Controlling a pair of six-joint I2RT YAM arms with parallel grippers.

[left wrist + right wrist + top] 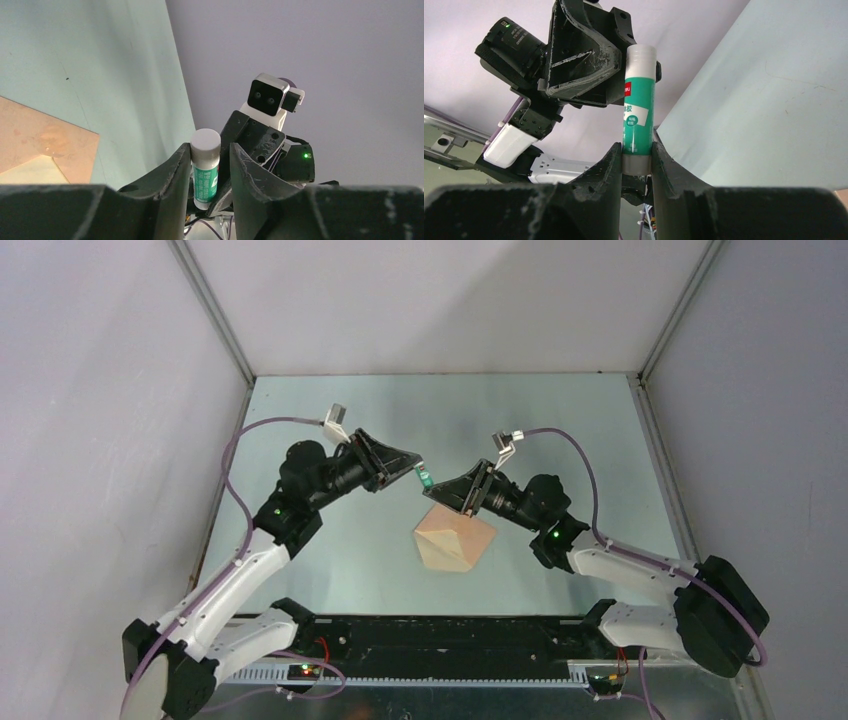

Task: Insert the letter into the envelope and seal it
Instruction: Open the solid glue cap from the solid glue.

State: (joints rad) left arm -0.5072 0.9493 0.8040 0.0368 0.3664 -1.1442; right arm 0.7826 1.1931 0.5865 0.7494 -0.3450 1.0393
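A green-and-white glue stick (424,480) hangs in the air between both grippers, above the table. My right gripper (636,150) is shut on its grey base end. My left gripper (210,150) is open around its white cap end (206,142): one finger touches the stick and a narrow gap shows at the other. The tan envelope (455,538) lies flat just below and in front of them, its paler cream inside (30,172) showing in the left wrist view. The letter is hidden.
The pale green table (560,440) is boxed in by grey walls with metal corner posts (215,310) at the back. The black base rail (450,640) runs along the near edge between the arms.
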